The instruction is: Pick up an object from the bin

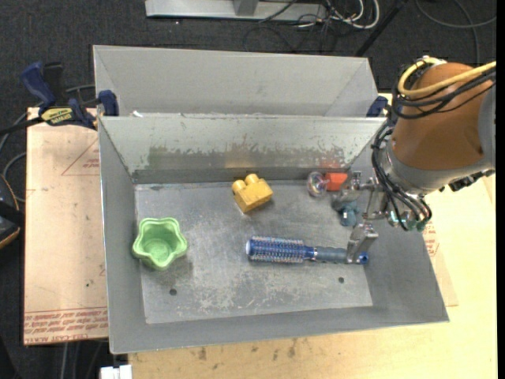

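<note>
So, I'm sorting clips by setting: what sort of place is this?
Probably a robotics lab: a gripper hangs in a grey metal bin holding a blue hairbrush and a yellow block, with loose cables on the floor behind.

The gripper [361, 245] hangs over the handle end of a blue hairbrush [282, 251] near the bin's [237, 294] right wall. A yellow toy brick [252, 193] lies by the back wall, and a green flower-shaped cup [158, 243] by the left.

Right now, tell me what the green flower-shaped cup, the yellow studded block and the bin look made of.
Green flower-shaped cup: likely plastic, smooth, soft sheen. Yellow studded block: probably moulded plastic, matte, even colour. Grey bin: sheet metal, dull, scuffed floor.
</note>
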